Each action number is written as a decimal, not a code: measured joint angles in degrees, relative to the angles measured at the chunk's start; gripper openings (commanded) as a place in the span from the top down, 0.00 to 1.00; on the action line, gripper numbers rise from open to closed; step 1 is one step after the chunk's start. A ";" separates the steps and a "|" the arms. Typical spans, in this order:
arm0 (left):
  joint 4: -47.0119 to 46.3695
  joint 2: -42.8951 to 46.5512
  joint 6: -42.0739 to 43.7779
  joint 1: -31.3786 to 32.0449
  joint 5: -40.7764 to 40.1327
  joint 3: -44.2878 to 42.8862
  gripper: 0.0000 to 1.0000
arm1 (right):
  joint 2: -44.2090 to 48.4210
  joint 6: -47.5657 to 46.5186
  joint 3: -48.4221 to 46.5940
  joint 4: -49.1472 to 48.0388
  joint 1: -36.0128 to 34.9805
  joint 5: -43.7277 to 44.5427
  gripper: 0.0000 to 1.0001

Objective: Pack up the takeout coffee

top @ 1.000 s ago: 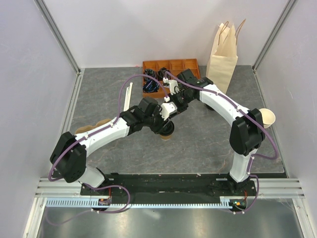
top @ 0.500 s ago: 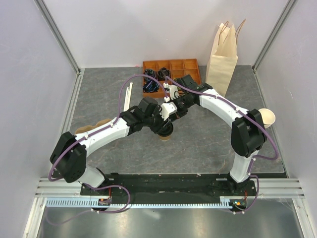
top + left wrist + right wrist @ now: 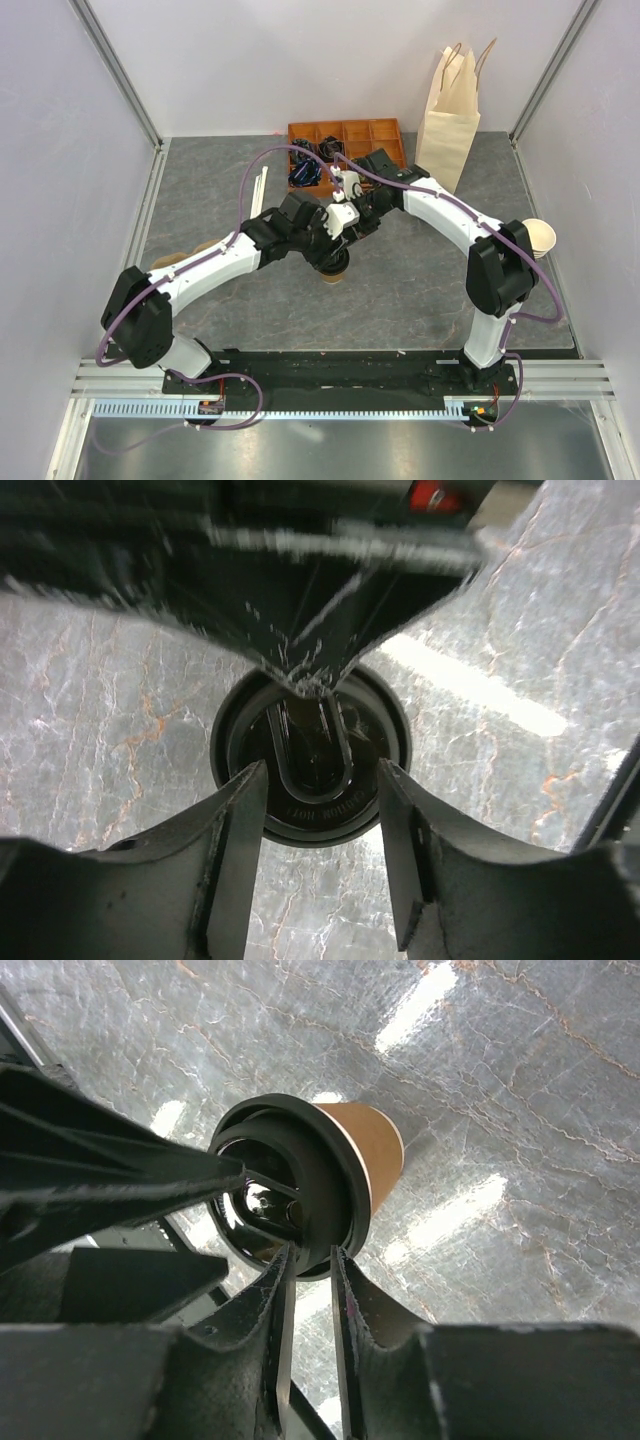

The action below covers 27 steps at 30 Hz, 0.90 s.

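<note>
Likely light, crushable: small tan kraft-paper cup w/ black plastic lid (image 3: 372, 1138); I'd grip below rim. Left gripper (image 3: 320, 772) spread astride it; right gripper (image 3: 311, 1256) narrow, can't tell if pinching.

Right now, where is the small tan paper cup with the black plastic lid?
Top view: cup mid-table, beneath the left gripper and right gripper, nearer than the orange compartment tray.

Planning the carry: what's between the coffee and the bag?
The right arm crosses that stretch between coffee and bag, seen in the top view.
</note>
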<state>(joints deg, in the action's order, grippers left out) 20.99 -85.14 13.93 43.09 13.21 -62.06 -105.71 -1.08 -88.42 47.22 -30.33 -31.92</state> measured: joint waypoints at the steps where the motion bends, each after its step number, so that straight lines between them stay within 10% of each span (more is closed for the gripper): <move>1: 0.28 0.02 0.00 0.00 0.33 -0.61 0.42 | 0.02 0.02 -0.11 0.13 0.11 -0.20 0.71; 27: 1.01 5.31 -9.01 -4.70 6.86 2.47 0.50 | 4.94 4.44 7.39 -3.04 2.16 -1.42 0.86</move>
<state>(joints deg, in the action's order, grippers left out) 22.00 -79.83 4.93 38.39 20.08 -59.59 -100.77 3.36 -81.03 44.18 -28.16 -33.34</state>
